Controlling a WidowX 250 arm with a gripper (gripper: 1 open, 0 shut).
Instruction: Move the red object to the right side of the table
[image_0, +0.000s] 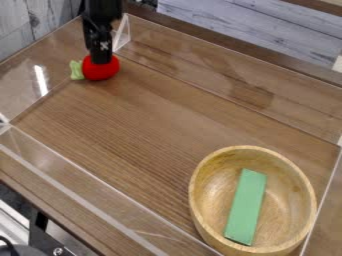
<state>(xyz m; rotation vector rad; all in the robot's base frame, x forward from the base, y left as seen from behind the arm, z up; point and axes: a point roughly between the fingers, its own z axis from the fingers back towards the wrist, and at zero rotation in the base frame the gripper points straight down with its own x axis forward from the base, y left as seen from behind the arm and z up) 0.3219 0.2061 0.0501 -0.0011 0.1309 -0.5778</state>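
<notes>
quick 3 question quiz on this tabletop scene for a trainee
1. True or false: the flat green block lies inside the round light wooden bowl.
2. Where does the small red toy fruit with a green leafy end sit? A far left corner of the brown wood-grain table; B inside the bowl; C near right corner.
3. Fill in: the black pincer is directly ____ the red fruit.

Key: 1 true; 2 A; 3 above.
</notes>
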